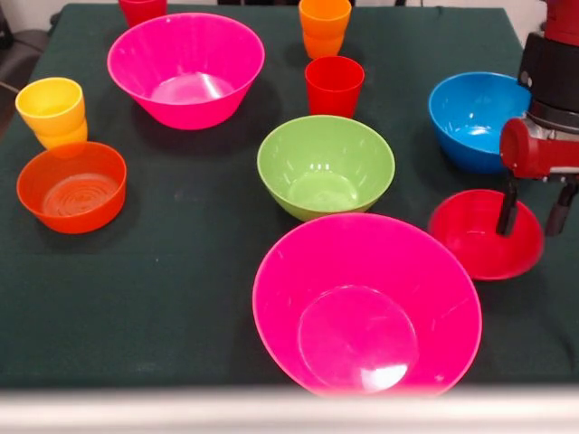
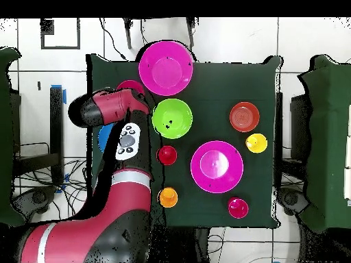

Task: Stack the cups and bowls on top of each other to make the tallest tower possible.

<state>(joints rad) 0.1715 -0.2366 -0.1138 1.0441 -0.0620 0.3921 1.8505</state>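
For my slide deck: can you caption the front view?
Open claw poised over small red bowl; cups, some stacked, and bowls sit on the green table.

Gripper (image 1: 532,215) over one small bowl (image 1: 479,237), beside a larger bowl (image 1: 324,165).

Table (image 2: 206,205): I see dark green cloth covering it.
Floor (image 2: 226,34): pale tiles.
Cables (image 2: 31,154): I see black cords trailing beside the table.
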